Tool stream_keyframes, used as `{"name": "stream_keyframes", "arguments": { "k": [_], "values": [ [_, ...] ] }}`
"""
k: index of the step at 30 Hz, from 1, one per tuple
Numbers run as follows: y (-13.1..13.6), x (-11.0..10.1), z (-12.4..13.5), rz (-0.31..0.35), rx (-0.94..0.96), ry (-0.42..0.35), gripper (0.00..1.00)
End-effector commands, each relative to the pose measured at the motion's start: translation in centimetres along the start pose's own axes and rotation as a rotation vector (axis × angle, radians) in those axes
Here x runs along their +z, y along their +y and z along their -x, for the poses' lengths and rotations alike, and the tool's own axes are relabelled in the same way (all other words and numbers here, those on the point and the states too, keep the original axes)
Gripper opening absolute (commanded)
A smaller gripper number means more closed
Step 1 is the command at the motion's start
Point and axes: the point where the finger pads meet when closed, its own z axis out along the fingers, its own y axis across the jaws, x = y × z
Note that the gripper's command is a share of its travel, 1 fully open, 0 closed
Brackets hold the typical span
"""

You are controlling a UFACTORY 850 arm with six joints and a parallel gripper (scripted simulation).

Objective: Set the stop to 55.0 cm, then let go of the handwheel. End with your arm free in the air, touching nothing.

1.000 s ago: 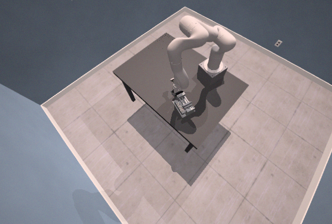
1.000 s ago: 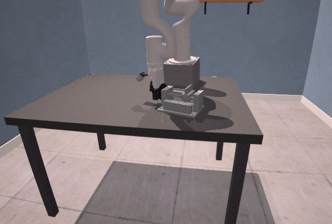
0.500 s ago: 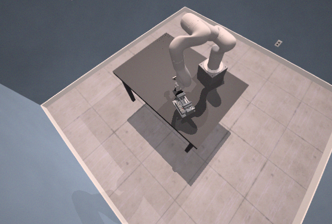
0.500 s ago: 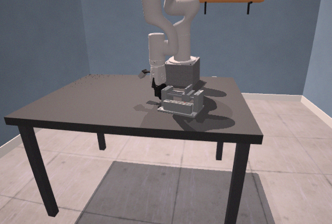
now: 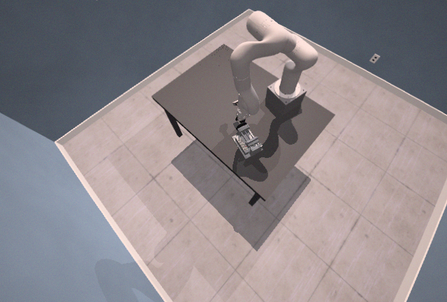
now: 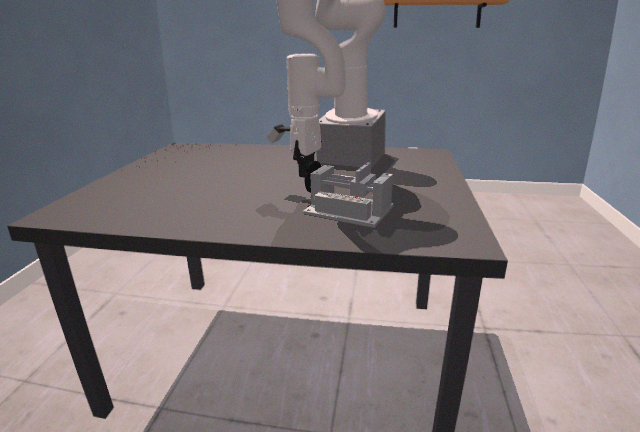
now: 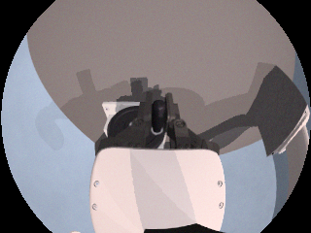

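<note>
A small grey stop fixture (image 5: 247, 141) (image 6: 351, 193) with rails and a scale strip stands on the dark table (image 5: 195, 92) (image 6: 155, 200). Its black handwheel (image 6: 308, 177) (image 7: 123, 123) sits at the fixture's left end in the exterior view. My gripper (image 5: 239, 124) (image 6: 303, 164) (image 7: 158, 101) reaches down onto that end and is shut on the handwheel's knob. In the wrist view the dark knob stands upright between the fingers. The scale reading is too small to tell.
The arm's grey base block (image 5: 286, 98) (image 6: 354, 138) stands on the table just behind the fixture. An orange wall shelf (image 6: 444, 2) hangs at the back.
</note>
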Motion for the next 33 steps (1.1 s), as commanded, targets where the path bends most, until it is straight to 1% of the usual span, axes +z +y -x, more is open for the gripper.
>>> {"name": "stream_keyframes", "arguments": {
  "k": [1, 11, 17, 19, 26, 33],
  "values": [
    [-0.5, -1.1, 0.0, -0.003, 0.0, 0.0, 0.06],
    [-2.2, -2.4, 0.0, -0.003, 0.0, 0.0, 0.06],
    [-3.6, -2.5, 0.0, -0.003, 0.0, 0.0, 0.06],
    [-3.6, -2.5, 0.0, -0.003, 0.0, 0.0, 0.06],
    [-5.0, -2.0, 0.0, -0.003, 0.0, 0.0, 0.06],
    [-6.0, -0.8, 0.0, -0.003, 0.0, 0.0, 0.06]
  ]
}}
